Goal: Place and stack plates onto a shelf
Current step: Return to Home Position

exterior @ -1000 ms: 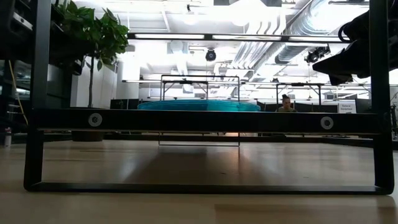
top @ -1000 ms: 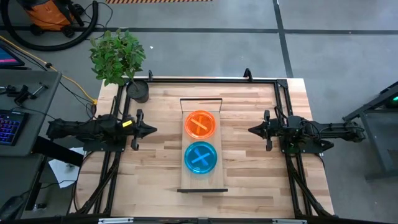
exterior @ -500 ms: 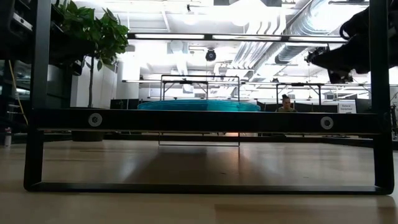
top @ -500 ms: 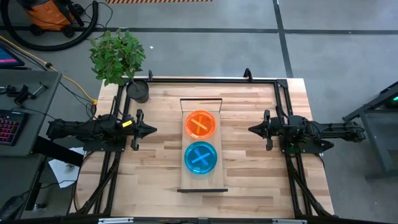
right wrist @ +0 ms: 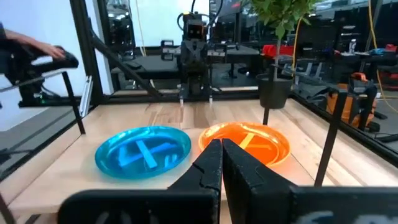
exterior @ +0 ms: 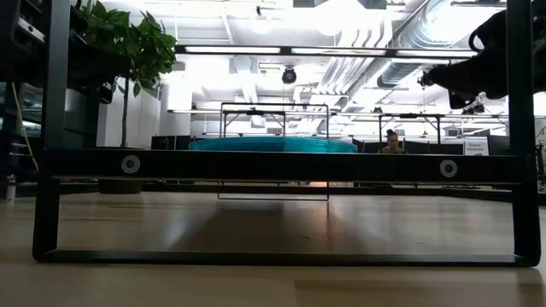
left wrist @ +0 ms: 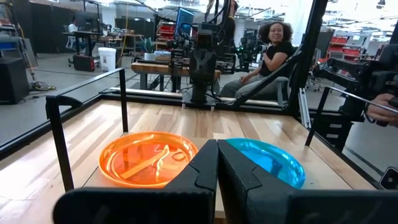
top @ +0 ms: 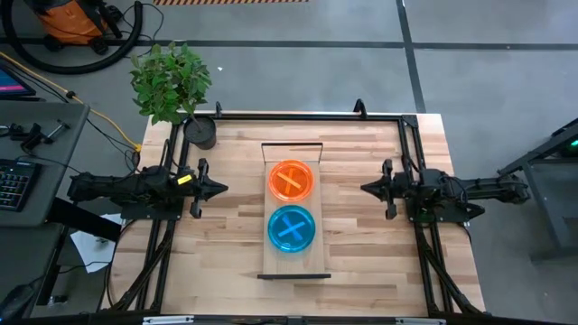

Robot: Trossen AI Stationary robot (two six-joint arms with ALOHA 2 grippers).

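Observation:
Orange plates [top: 291, 181] lie on the far half of the light-wood shelf [top: 271, 262], and cyan-blue plates [top: 292, 228] lie on its near half. How many are stacked in each pile does not show. My left gripper [top: 221, 189] hovers shut to the left of the shelf, pointing at it. My right gripper [top: 364, 189] hovers shut to its right. The left wrist view shows the orange plates [left wrist: 149, 158] and blue plates [left wrist: 267, 160] beyond my shut left gripper [left wrist: 216, 144]. The right wrist view shows the blue plates [right wrist: 143, 149] and orange plates [right wrist: 249, 142].
A potted plant [top: 200, 134] stands at the table's far left corner. Black frame rails [top: 298, 116] run round the table's edges. The shelf's dark end rail [exterior: 281, 165] fills the low view. A person [left wrist: 273, 46] sits beyond the right side. Bare tabletop flanks the shelf.
In the low view my right arm has shifted a little above the table's right side and ends slightly higher. The plates and the shelf have stayed where they were.

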